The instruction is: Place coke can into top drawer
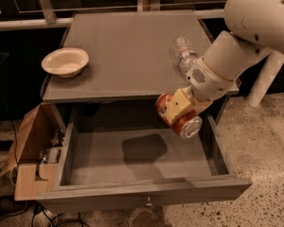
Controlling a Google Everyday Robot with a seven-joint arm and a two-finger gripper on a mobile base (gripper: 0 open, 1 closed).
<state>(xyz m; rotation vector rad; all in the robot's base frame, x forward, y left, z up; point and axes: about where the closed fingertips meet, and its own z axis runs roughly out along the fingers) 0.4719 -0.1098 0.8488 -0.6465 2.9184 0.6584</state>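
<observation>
The gripper [178, 111] hangs just past the front edge of the cabinet top, over the right rear part of the open top drawer [146, 187]. It is pinching the coke can [181, 124]: one flat, pale yellowish finger pad [179, 105] lies pressed across the can's side, while the opposite finger is hidden behind it. The can is a small glossy red cylinder, tilted so that its round silver end faces down and to the right; it is held in the air, above the drawer's bottom and touching neither the drawer nor the cabinet. The arm [227, 60] behind it is smooth, rounded, off-white plastic.

The drawer is a wide, shallow, matte grey-brown tray with a plain flat bottom carrying a dark shadow. On the flat grey cabinet top [123, 46] a clear plastic bottle [183, 53] lies on its side near the arm, and a shallow cream bowl [65, 61] sits at the left. A brown cardboard box [31, 141] stands left of the drawer on a speckled floor [265, 150].
</observation>
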